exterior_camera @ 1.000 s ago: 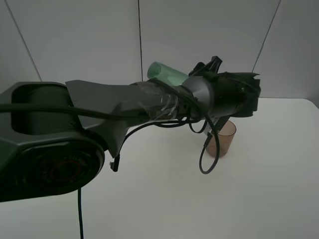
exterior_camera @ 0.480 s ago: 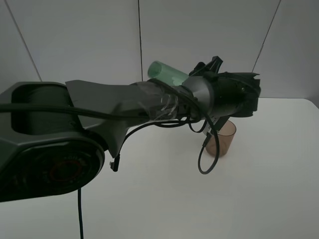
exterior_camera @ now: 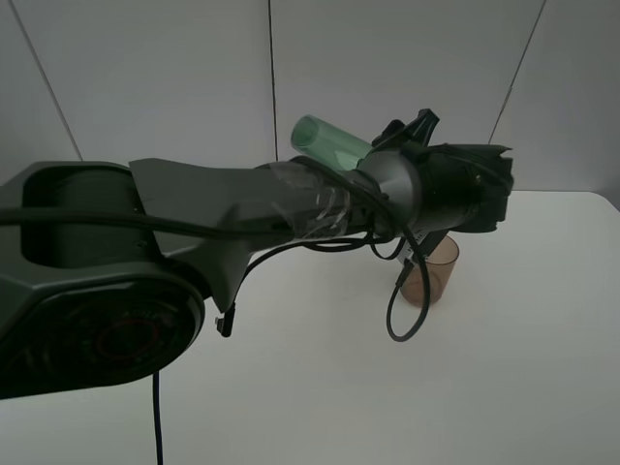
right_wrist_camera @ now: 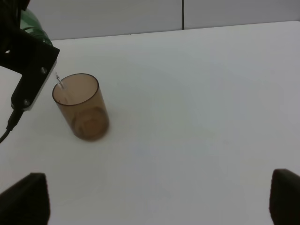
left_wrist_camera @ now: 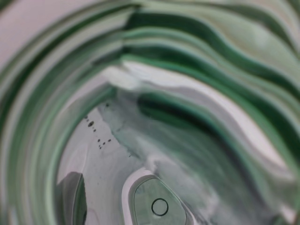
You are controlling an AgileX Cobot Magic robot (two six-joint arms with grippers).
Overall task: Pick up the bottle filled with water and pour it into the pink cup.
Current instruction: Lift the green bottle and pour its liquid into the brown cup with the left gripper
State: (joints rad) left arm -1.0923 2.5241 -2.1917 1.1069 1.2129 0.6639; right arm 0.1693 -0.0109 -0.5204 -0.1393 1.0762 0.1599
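The green bottle (exterior_camera: 327, 141) is tipped far over above the table, base pointing up and to the left, with my left gripper (exterior_camera: 441, 170) shut on it. Its neck end is hidden behind the wrist housing. Green ribbed bottle wall (left_wrist_camera: 187, 93) fills the left wrist view. The pink cup (exterior_camera: 431, 271) stands upright just below that gripper. In the right wrist view a thin stream of water (right_wrist_camera: 60, 84) falls inside the rim of the cup (right_wrist_camera: 83, 108), and the bottle (right_wrist_camera: 32, 21) shows at the corner. My right gripper (right_wrist_camera: 154, 201) is open and apart from the cup.
The left arm (exterior_camera: 223, 208) stretches across the exterior high view from the left, with a cable loop (exterior_camera: 402, 310) hanging beside the cup. The white table (exterior_camera: 504, 368) runs back to a pale panelled wall (exterior_camera: 174, 68).
The left wrist and the bottle have shifted slightly to the right and up over the cup. The cup has not moved.
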